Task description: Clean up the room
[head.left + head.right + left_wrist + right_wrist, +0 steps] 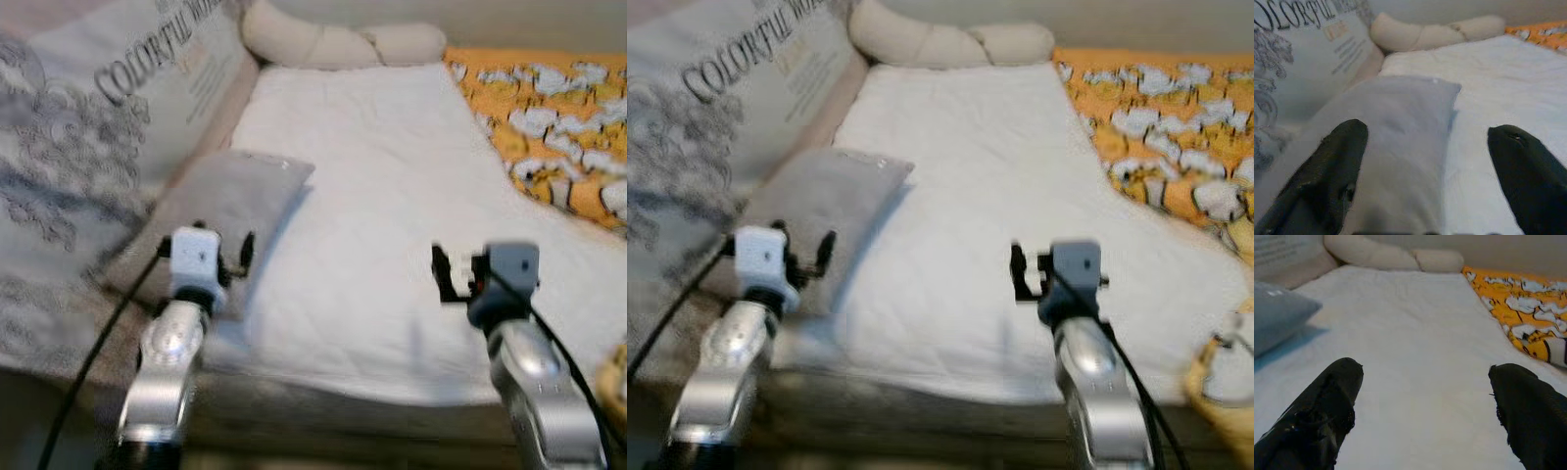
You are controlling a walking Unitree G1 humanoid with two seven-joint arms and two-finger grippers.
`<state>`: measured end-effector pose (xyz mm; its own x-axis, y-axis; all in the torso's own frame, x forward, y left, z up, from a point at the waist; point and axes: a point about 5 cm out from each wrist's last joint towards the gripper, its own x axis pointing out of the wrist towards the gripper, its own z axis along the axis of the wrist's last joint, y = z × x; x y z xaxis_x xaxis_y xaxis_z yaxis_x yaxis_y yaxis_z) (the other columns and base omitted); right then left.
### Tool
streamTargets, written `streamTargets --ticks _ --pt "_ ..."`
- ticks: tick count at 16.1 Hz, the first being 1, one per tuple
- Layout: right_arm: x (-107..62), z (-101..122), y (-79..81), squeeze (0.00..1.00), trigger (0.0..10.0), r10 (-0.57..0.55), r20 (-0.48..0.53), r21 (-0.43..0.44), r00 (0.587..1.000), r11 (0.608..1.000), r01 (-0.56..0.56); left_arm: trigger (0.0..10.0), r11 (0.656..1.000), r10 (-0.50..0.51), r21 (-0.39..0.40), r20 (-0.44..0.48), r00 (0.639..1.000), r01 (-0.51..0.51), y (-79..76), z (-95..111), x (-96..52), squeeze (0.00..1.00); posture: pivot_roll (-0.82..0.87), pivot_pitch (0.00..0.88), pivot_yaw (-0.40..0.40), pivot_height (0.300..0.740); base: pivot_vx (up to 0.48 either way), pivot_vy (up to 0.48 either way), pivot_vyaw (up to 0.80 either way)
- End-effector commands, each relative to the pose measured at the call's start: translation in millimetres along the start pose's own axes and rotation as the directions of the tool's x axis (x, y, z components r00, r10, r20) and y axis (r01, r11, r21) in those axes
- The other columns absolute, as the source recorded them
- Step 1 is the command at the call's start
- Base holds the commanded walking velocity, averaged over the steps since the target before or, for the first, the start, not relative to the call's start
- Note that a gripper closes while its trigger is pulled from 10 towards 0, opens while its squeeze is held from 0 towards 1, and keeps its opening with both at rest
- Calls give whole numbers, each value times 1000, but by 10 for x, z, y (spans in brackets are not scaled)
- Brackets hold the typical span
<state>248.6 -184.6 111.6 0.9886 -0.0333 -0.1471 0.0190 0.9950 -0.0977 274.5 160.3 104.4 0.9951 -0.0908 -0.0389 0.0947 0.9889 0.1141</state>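
Over white bed (392, 225): left tool (1425, 161) wide above grey pillow (220, 211); right tool (1425, 401) wide; views blurred.

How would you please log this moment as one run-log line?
left pincer: open, over grey pillow | right pincer: open, above white sheet | nothing held | orange blanket on the right

Light even and soft, indoor, source not evident. Both eye views smeared by motion blur; lettering on the printed cushion (118, 88) is soft. White sheet (392, 215) ahead of the grippers is bright, near washed out. Faint shadow beside the grey pillow (1400, 127). Wrist views sharper; the near black fingers (1327, 406) are out of focus.
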Motion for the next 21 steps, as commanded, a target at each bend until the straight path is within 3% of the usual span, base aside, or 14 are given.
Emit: streamTargets --ticks 1,6,16,21 --pt "10 -10 -17 0 10000 -8 -1 -15 1000 1000 8 10000 1000 -7 11 5 1000 7 -45 29 13 1000 -89 0 69 740 0 -480 0" --pt "-21 -108 -2 0 10000 -7 -45 -36 999 999 6 10000 999 -15 29 -3 1000 15 -69 19 7 1000 -99 0 78 740 0 -480 0" --pt "15 -104 13 0 10000 0 -46 -64 999 998 -3 10000 999 -15 37 -5 1000 15 -94 35 39 1000 -90 0 74 740 0 -480 0" --pt "28 -125 -63 0 10000 -45 -65 7 997 999 46 10000 1000 3 23 -17 1000 -3 -72 22 40 1000 -83 0 68 740 0 -480 216"
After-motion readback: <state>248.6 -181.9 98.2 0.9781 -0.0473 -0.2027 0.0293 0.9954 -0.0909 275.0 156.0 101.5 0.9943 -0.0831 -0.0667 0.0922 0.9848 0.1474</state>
